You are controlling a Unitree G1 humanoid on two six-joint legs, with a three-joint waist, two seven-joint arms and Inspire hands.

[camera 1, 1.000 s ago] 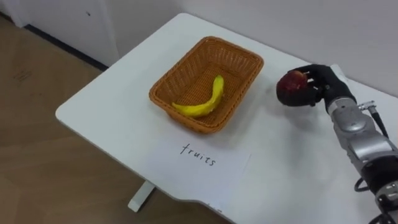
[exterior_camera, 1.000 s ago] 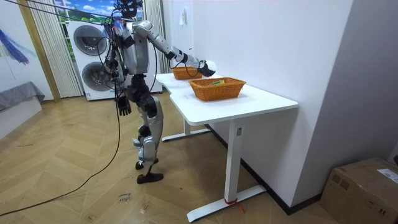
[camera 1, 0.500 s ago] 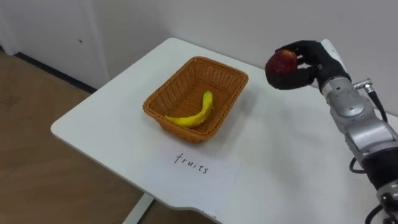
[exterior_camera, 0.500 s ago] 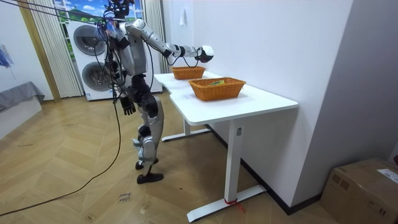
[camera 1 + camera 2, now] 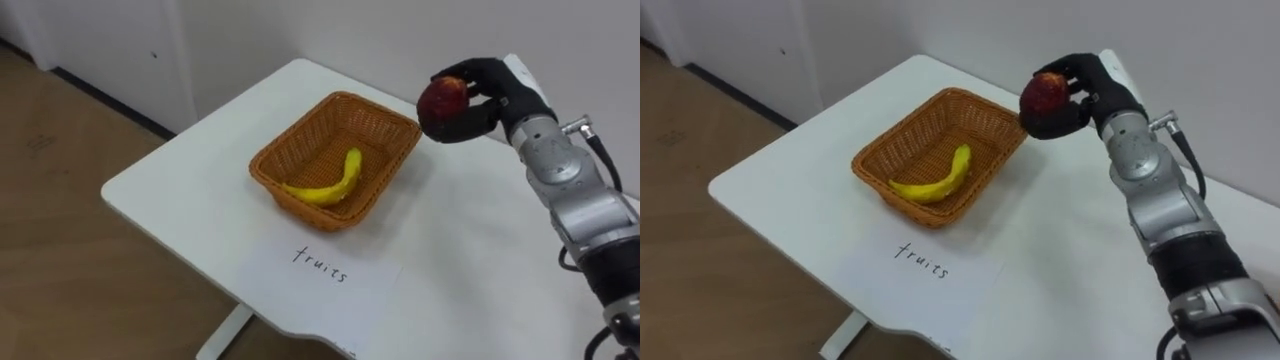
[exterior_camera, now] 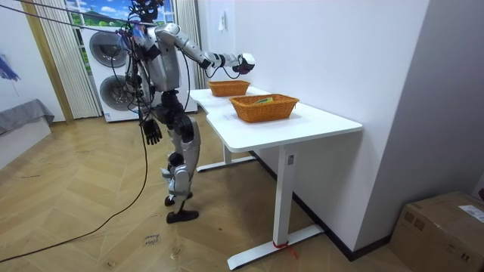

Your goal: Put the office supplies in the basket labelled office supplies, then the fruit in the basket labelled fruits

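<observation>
Our right hand (image 5: 497,92) is curled round the red apple (image 5: 440,98), up in the air by the far right corner of the basket (image 5: 270,165). A banana (image 5: 335,185) lies in the basket, near the left end of the desk (image 5: 180,190). Our left hand (image 6: 153,132) hangs down; we cannot tell if it is open.

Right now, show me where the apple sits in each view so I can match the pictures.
Left eye view: apple upper right, in the right hand, beside the basket's far right corner.
Right eye view: apple upper middle, same hand, at that corner of the basket.
Room view: upper middle, inside the raised right hand above the farther basket.
Shared landmark: the wicker basket.
</observation>
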